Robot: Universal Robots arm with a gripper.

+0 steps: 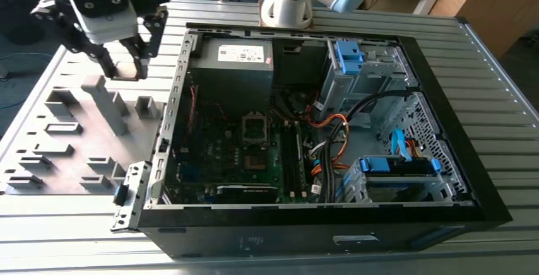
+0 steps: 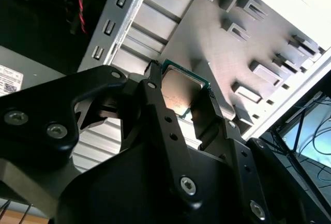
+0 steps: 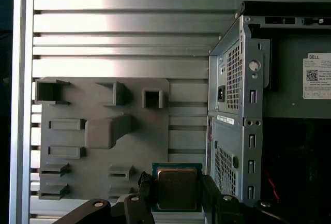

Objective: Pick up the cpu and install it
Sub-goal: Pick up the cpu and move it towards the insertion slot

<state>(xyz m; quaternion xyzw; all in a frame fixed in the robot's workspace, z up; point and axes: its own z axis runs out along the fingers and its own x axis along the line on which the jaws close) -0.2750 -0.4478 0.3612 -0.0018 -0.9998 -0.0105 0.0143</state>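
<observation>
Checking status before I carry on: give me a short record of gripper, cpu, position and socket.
gripper: shut on the cpu
cpu: held between the fingers, clear of the grey fixture tray
position: above the tray's edge, on the exterior view's left of the open computer case
socket: inside the case, apart from the gripper
install: not yet done

cpu (image 3: 177,189) in claw (image 1: 125,72) over holder tray (image 1: 82,146) beside computer case (image 1: 180,98)

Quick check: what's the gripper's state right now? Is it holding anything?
Gripper: closed on the cpu, gripping it by two opposite edges.
</observation>
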